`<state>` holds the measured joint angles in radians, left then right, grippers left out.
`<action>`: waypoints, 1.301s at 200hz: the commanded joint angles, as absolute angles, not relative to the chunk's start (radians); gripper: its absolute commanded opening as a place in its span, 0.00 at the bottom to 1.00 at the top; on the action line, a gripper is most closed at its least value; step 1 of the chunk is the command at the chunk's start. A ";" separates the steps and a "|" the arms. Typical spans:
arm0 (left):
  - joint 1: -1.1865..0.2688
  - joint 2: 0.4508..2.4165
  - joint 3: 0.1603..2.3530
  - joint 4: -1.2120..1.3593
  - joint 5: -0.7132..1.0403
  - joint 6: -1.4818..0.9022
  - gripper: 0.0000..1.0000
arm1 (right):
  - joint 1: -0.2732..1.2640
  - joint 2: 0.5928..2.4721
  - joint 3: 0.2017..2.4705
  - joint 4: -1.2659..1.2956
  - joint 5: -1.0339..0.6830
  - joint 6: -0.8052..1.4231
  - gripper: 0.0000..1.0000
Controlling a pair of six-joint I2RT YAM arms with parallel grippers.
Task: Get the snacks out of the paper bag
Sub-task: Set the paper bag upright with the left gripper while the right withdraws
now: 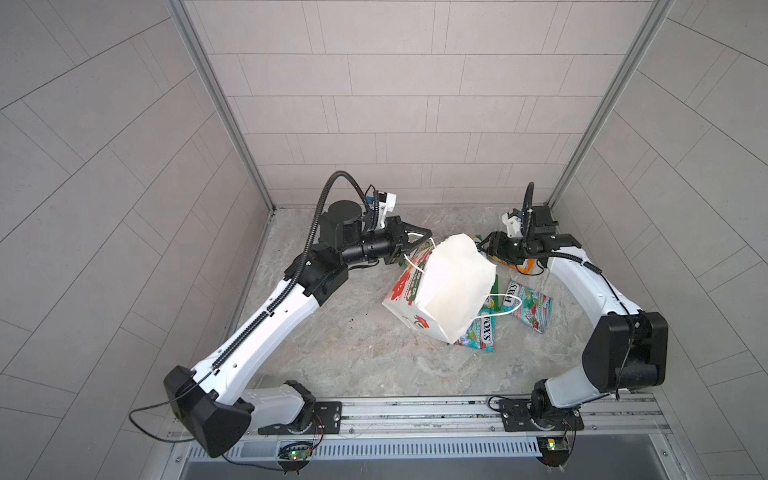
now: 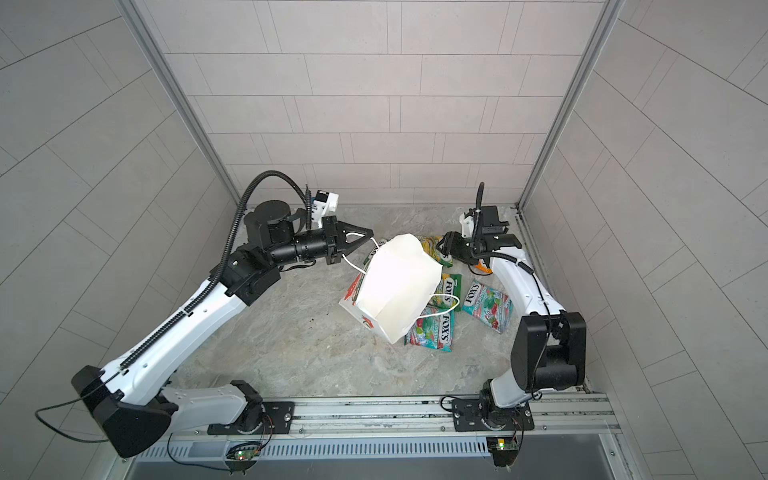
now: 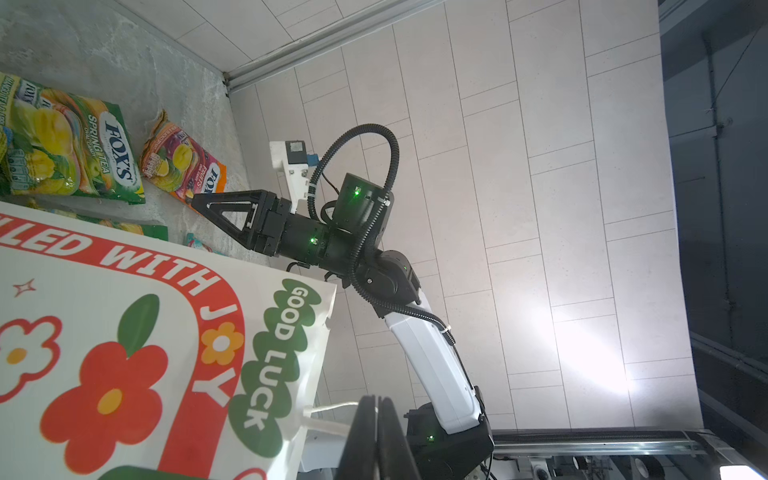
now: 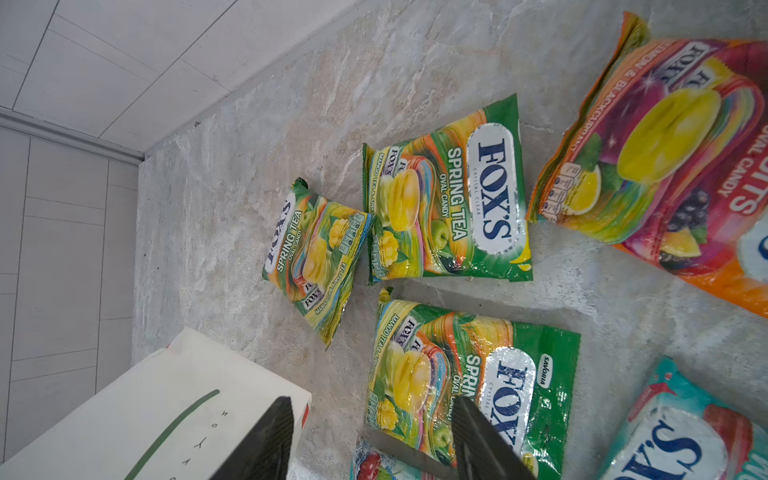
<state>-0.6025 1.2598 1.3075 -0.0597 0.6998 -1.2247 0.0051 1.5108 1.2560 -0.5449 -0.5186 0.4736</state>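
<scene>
The white paper bag [image 1: 453,286] [image 2: 399,286] hangs tilted above the floor, and its red-flower face [image 3: 124,353] takes up the lower left of the left wrist view. My left gripper [image 1: 428,242] [image 2: 369,237] [image 3: 376,432] is shut on one white string handle [image 3: 328,415]. My right gripper [image 1: 484,246] [image 2: 444,246] [image 4: 372,403] stands open, empty, beside the bag's far right edge. Snacks lie on the floor: green-yellow packets [image 4: 449,208] [image 4: 316,253] [image 4: 469,382], an orange-pink one [image 4: 673,166] [image 1: 525,266], and teal-red ones [image 1: 528,309] [image 1: 478,334] [image 2: 486,309]. The bag partly covers some.
The marble floor [image 1: 332,345] is walled by tiled panels on three sides. The right arm's forearm [image 1: 582,286] runs along the right wall, close to the packets. A metal rail [image 1: 415,411] carrying both arm bases crosses the front.
</scene>
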 commanded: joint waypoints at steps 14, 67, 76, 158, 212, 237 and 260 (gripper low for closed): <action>-0.588 1.270 1.176 0.136 0.731 -1.325 0.00 | 0.000 1.473 1.249 -0.548 -0.516 0.480 0.62; -0.430 1.247 1.091 0.068 0.757 -1.240 0.00 | 0.000 1.473 1.246 -0.549 -0.513 0.483 0.62; -0.402 1.248 1.094 0.018 0.760 -1.200 0.00 | 0.000 1.473 1.246 -0.549 -0.513 0.485 0.62; -0.256 1.253 1.166 -0.286 0.710 -0.902 0.12 | -0.001 1.473 1.246 -0.549 -0.502 0.479 0.62; -0.198 1.249 1.270 -0.473 0.638 -0.689 0.75 | -0.015 1.456 1.223 -0.545 -0.461 0.477 0.63; -0.189 1.244 1.340 -0.598 0.530 -0.542 0.86 | -0.038 1.437 1.192 -0.537 -0.416 0.480 0.63; -0.187 1.218 1.385 -0.684 0.371 -0.416 0.88 | -0.061 1.411 1.148 -0.525 -0.338 0.474 0.63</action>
